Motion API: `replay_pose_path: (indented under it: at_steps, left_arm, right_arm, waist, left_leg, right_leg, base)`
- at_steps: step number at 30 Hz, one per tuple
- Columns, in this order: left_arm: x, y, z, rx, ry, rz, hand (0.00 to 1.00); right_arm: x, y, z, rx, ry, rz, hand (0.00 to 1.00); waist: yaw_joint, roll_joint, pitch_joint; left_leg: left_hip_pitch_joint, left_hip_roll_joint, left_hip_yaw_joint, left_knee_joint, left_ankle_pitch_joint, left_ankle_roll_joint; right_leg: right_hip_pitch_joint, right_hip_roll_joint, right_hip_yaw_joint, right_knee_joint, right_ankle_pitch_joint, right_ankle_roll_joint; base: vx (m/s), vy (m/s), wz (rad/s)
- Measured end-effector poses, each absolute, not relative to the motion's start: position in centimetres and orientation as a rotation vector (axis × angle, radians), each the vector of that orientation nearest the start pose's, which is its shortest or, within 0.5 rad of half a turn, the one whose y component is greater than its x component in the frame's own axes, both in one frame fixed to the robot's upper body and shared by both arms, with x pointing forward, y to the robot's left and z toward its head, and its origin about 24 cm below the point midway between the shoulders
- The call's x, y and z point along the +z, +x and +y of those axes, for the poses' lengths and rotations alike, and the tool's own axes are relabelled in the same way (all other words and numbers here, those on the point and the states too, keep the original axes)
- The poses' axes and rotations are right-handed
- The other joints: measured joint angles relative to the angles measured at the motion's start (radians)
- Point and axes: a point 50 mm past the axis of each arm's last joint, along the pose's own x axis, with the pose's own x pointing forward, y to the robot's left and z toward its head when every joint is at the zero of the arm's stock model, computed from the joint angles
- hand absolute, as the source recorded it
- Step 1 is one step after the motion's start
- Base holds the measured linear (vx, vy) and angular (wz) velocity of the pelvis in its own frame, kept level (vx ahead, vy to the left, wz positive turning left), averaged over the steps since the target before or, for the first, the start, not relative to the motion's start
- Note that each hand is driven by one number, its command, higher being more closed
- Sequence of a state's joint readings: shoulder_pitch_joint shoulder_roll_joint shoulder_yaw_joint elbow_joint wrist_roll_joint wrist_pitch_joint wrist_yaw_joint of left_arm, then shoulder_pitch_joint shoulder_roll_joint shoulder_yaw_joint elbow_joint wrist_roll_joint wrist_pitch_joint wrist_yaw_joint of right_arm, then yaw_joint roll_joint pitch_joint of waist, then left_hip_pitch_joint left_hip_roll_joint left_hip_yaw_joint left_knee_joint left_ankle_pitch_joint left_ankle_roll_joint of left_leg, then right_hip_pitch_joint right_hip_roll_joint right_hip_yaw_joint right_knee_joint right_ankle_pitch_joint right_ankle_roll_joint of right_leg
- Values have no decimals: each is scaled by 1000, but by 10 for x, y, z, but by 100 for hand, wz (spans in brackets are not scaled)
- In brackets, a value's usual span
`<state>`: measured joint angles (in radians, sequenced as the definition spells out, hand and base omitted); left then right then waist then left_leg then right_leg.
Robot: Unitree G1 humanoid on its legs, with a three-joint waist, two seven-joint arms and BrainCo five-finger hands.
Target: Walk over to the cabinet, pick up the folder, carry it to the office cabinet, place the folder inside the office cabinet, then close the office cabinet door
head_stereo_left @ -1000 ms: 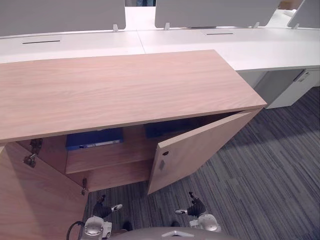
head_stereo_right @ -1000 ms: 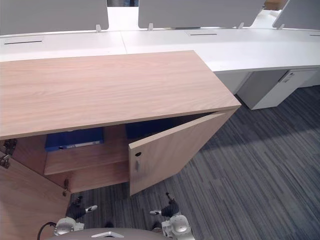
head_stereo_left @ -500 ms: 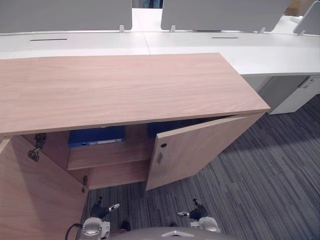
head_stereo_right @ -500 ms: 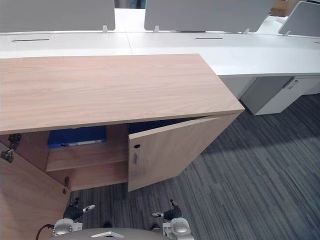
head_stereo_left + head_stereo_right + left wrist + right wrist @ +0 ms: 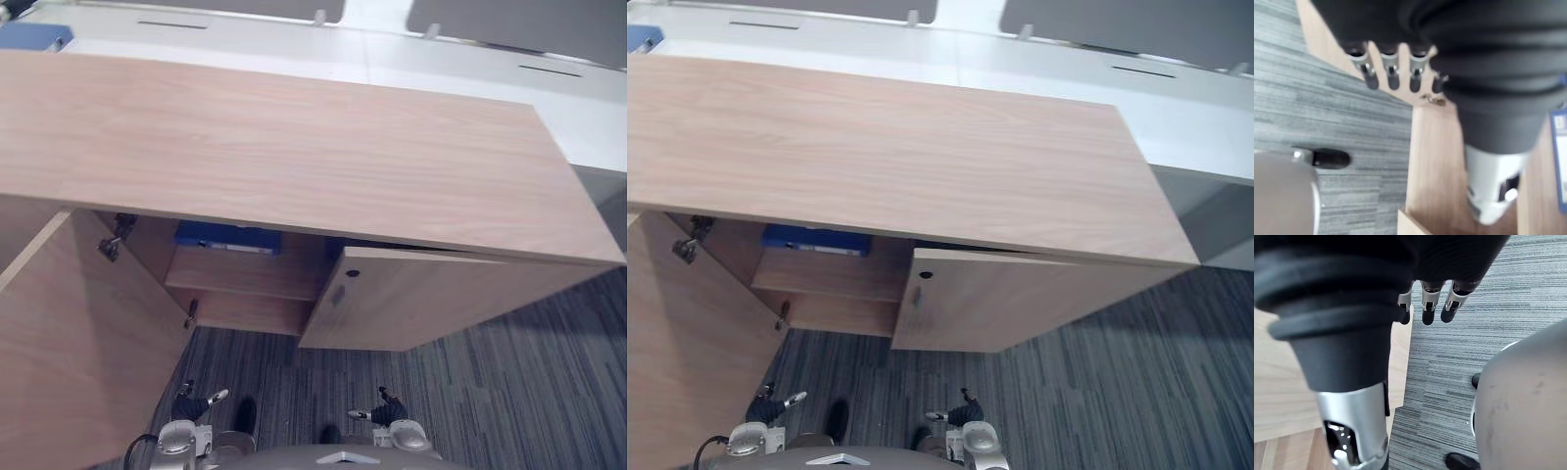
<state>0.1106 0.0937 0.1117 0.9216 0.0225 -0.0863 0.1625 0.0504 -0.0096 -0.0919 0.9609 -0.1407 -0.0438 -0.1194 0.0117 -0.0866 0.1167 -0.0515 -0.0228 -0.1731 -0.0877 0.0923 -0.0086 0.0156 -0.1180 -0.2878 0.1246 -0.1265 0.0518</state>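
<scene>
Grey striped carpet (image 5: 490, 392) covers the floor of this office, and a long white tabletop (image 5: 392, 69) with grey divider screens (image 5: 519, 20) runs along the back. Low down near the carpet, the left hand (image 5: 192, 402) hangs with its fingers (image 5: 1392, 73) straight and apart, holding nothing. The right hand (image 5: 384, 408) hangs the same way on the other side, its fingers (image 5: 1426, 309) loose and empty. Both are well short of the furniture ahead. In front of them stands the wooden office cabinet (image 5: 294, 157), its broad top reaching out over the opening. The left door (image 5: 78, 343) is swung wide open toward the left hand's side. The right door (image 5: 431, 299) is only slightly ajar, angled a little out from the front. Between the two doors the inside is visible, and there the blue folder (image 5: 227, 237) lies flat on the upper shelf (image 5: 245, 276), tucked under the top and back from the shelf's front edge. Another blue folder (image 5: 34, 37) lies far off on the white tabletop, at its left end.
</scene>
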Motion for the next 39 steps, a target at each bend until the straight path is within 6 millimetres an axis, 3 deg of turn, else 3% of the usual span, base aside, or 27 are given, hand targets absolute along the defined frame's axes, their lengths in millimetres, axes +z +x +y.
replay_pose_path:
  at_steps: [2,3,4,5,6,7,8,9,10,12,15,20,29,39]
  left_arm:
    - [-143,117,214,339,115,917,0]
    - [-141,118,214,361,96,902,0]
    - [-139,120,212,379,70,883,0]
    - [-137,123,212,389,59,868,0]
    - [-134,126,218,429,30,845,0]
    - [-134,124,222,464,12,845,0]
    - [-135,121,221,468,8,852,0]
    - [-135,118,218,471,-2,855,0]
    - [-135,121,218,464,2,851,0]
    - [-135,119,220,471,6,854,0]
    - [-141,105,219,481,3,901,0]
    - [-147,83,230,525,29,981,0]
    - [-150,76,233,549,30,1012,0]
    - [-122,66,314,773,145,946,0]
  right_arm:
    - [-148,131,-173,-150,-134,956,0]
    - [-147,133,-174,-161,-128,949,0]
    - [-145,136,-174,-174,-128,931,0]
    - [-143,139,-174,-179,-128,917,0]
    - [-139,147,-169,-183,-114,885,0]
    - [-136,150,-171,-203,-102,863,0]
    - [-136,149,-173,-210,-103,858,0]
    - [-134,148,-181,-232,-120,849,0]
    - [-135,147,-180,-228,-118,859,0]
    - [-139,135,-183,-243,-114,890,0]
    - [-142,130,-189,-269,-111,917,0]
    - [-144,136,-186,-255,-109,929,0]
    - [-142,147,-188,-244,-128,923,0]
    - [-140,150,-206,-261,-171,922,0]
  waist:
    - [0,-5,22]
    - [1,-4,30]
    - [0,5,32]
    - [0,7,32]
    - [3,-28,50]
    - [2,-32,56]
    - [1,-21,53]
    - [-5,11,49]
    - [-10,10,47]
    - [-19,-2,27]
    - [-19,17,19]
    - [-11,32,7]
    - [-12,38,9]
    - [-10,39,10]
  left_leg:
    - [-3,-11,-4,4,35,-6]
    - [-21,-14,52,7,57,-7]
    - [-46,0,181,9,45,2]
    - [-64,7,253,40,-2,28]
    - [-128,29,377,198,-79,51]
    - [-160,71,459,385,-143,54]
    - [-157,87,476,432,-174,38]
    - [-150,82,466,432,-222,53]
    - [-130,45,440,353,-199,54]
    - [-70,-10,433,163,-158,15]
    - [4,-32,446,-1,-42,22]
    - [37,-43,445,-1,-29,53]
    - [69,-36,433,-1,-25,58]
    - [93,-36,429,-1,-42,50]
  right_leg:
    - [26,2,-3,2,-10,-16]
    - [31,-5,-8,13,-11,-18]
    - [21,-8,-33,30,-14,-18]
    - [15,-10,-55,35,-19,-17]
    - [8,-45,-83,53,-42,2]
    - [14,-67,-105,87,-55,15]
    - [19,-68,-107,105,-68,24]
    - [12,-59,-97,135,-110,30]
    - [10,-62,-77,127,-120,25]
    - [13,-59,-44,72,-114,4]
    - [39,-41,-20,26,-89,-1]
    - [94,-38,1,-31,-44,38]
    - [140,-21,-1,-47,-44,30]
    - [173,-19,-1,-67,-48,11]
  base:
    - [-10,-23,118]
    - [-86,59,127]
    - [-104,82,118]
    - [-103,91,88]
    - [-18,31,57]
    - [10,28,46]
    - [-18,42,37]
    - [-92,109,48]
    - [-122,105,58]
    - [-75,71,82]
    - [-17,54,38]
    - [50,12,-4]
    - [13,-41,2]
    - [3,-13,1]
